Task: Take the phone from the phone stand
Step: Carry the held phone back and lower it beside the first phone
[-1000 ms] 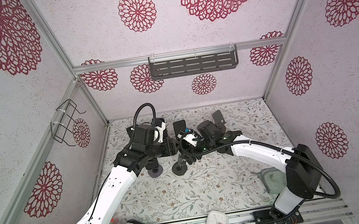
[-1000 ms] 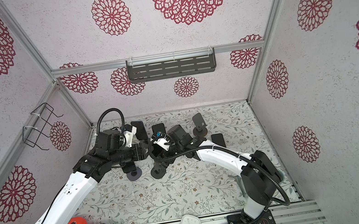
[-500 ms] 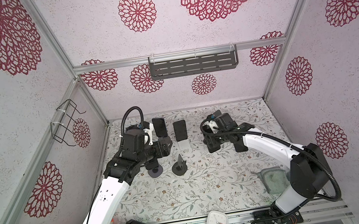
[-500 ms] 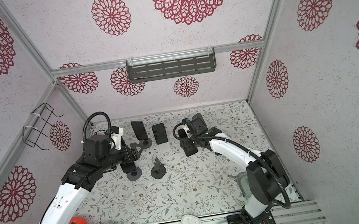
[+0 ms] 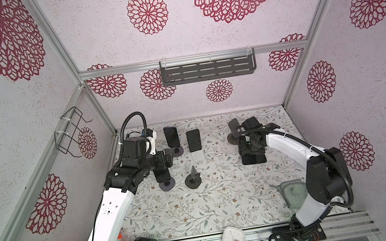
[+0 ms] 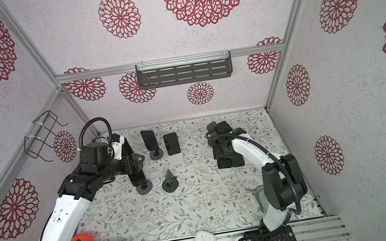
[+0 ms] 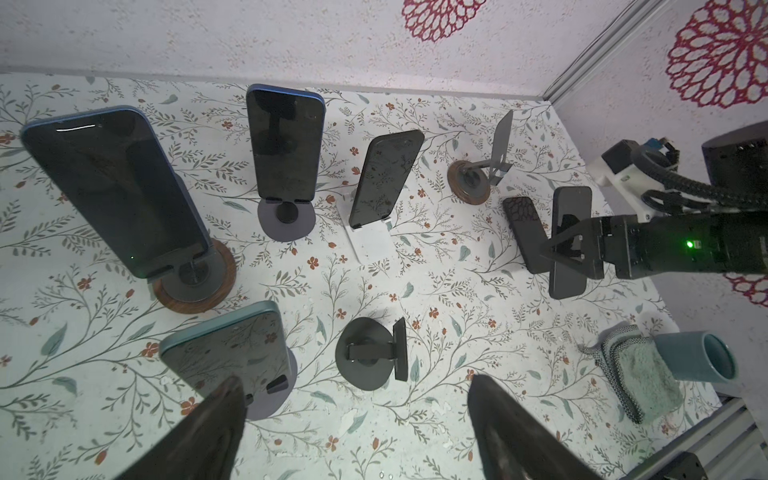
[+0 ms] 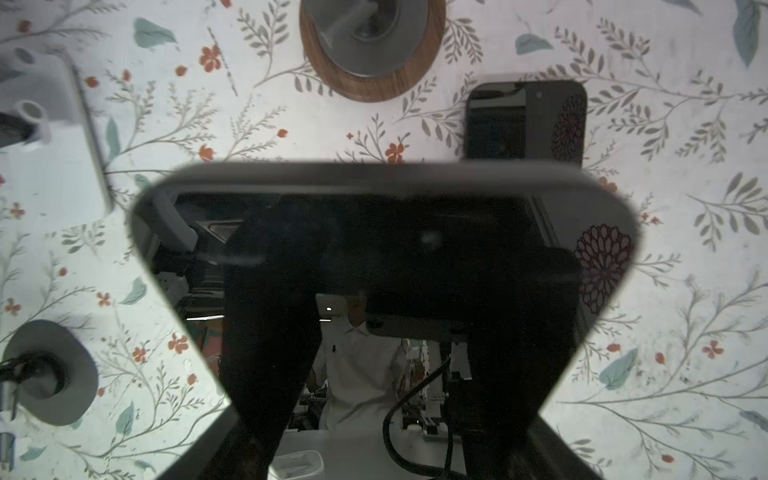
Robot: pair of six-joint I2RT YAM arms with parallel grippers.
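- Between the fingers [image 8: 262,374] of the right gripper [image 7: 571,249] sits the phone [image 8: 386,224]; the jaws are set to its width and closed on its two long edges, about mid-length.
- By the look of it the phone is a stiff, flat slab with a glass face; probably fairly heavy for its size, slick along the edges, and likely to crack if dropped; the long side edges near the middle look the right place to hold it, with no pressure on the screen.
- Already off any stand, the phone hangs tilted with its lower end toward the table [image 7: 436,291]; whether that end touches cannot be told; a second phone [image 8: 523,120] lies flat just beside it.
- Near this pair stands an empty wood-based stand [image 7: 473,183]; an empty black stand [image 7: 370,357] sits toward the middle of the table; which one held the phone cannot be told.
- Well apart from the held phone, the left gripper [image 7: 355,380] gapes wide and carries nothing; a blue-edged phone [image 7: 226,345] on a grey stand is just beside one finger.
- Three more phones rest on stands further back.
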